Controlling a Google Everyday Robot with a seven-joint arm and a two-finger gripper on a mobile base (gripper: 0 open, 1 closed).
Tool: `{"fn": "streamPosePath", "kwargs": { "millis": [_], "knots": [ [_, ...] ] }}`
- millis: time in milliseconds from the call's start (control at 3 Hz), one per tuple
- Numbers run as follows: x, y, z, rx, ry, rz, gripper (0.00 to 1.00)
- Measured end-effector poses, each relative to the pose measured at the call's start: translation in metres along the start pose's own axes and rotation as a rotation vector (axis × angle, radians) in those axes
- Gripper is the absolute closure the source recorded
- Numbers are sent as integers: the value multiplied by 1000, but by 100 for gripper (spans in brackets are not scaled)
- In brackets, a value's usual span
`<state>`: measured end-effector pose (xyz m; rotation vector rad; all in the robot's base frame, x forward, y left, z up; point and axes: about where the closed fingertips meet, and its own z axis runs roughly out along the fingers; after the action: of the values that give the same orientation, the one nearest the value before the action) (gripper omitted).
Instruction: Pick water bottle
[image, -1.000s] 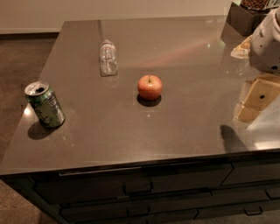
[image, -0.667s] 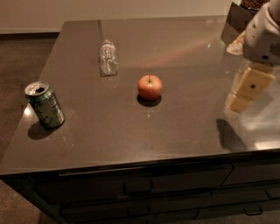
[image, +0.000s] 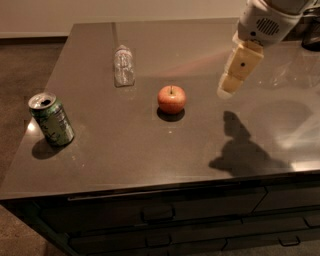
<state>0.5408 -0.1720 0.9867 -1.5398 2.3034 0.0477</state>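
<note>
Since a moment ago the gripper has shifted left and up in the frame. It was near the right edge of the picture and now hangs above the counter in the upper right, closer to the middle. Its dark shadow on the glossy top has slid left with it. The three things on the counter lie where they lay before.

The water bottle is small and clear, with no colour of its own, so the grey-brown of the counter shows through it. Its sides are ribbed and catch pale glints of light. It lies on its side in the upper left-centre of the frame, its length running up and down the picture.

The bottle is to the left of the gripper, at about the same height in the frame and well apart from it. A red apple stands between the two, a little lower. A green soda can stands upright at the left edge, far from both.

From this angle I cannot tell how far the jaws are parted. Nothing is held in them, and they touch nothing.
</note>
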Motion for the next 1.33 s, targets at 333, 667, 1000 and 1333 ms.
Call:
{"fn": "streamPosePath", "kwargs": {
  "millis": [333,667,1000,1333],
  "knots": [
    [-42,-25,26,-14,-36,42,0],
    [-90,-43,55,-22,-52,77,0],
    [-140,-57,90,-33,-48,118,0],
    [-179,-75,123,-20,-31,190,0]
  ]
}}
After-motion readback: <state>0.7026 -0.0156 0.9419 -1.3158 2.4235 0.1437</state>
